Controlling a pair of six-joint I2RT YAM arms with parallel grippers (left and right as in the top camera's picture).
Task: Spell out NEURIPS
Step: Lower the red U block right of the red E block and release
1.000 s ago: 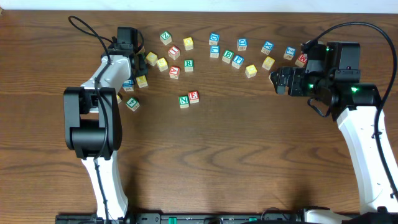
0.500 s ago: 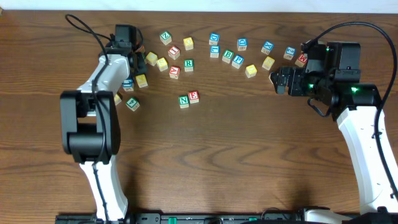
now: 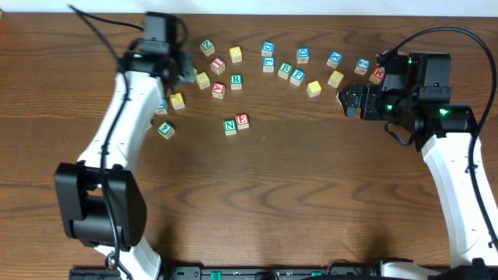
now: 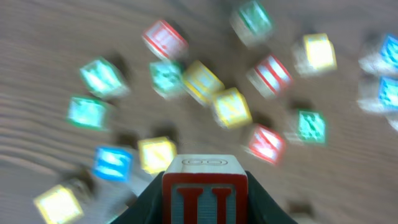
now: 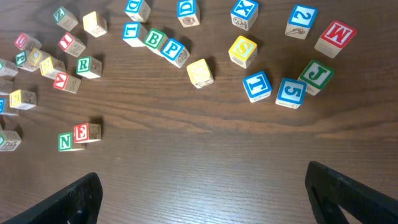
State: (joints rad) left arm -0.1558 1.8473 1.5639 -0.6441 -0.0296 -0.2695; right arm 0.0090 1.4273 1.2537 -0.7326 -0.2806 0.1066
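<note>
**Overhead.** The left fingers (image 3: 185,71) stand over the far-left part of the brown wooden worktop (image 3: 311,194), among scattered letter cubes. Their grip cannot be made out from here. The right fingers (image 3: 352,101) hang at the opposite end of the scatter. Between the two sets of fingers lie the light wooden cube with a green N (image 3: 230,125) and the light wooden cube with a red E (image 3: 243,120). They touch and form a short, slightly skewed row, with N on the left fingers' side. Bare worktop lies all around the pair.

**Left wrist.** The left fingers (image 4: 146,205) are clenched on a light wooden cube with a red-framed face (image 4: 204,190). That face is upright and turned toward the camera. Its red letter is cut off by the frame edge and cannot be read with certainty. Past the fingertips the scattered cubes are blurred.

**Right wrist.** The right fingers (image 5: 74,199) are spread wide with nothing between them. Open worktop lies directly ahead of them. The N cube (image 5: 65,142) and E cube (image 5: 82,132) lie ahead of one finger. The wooden cube with a green R (image 5: 84,65) sits farther out.
</note>
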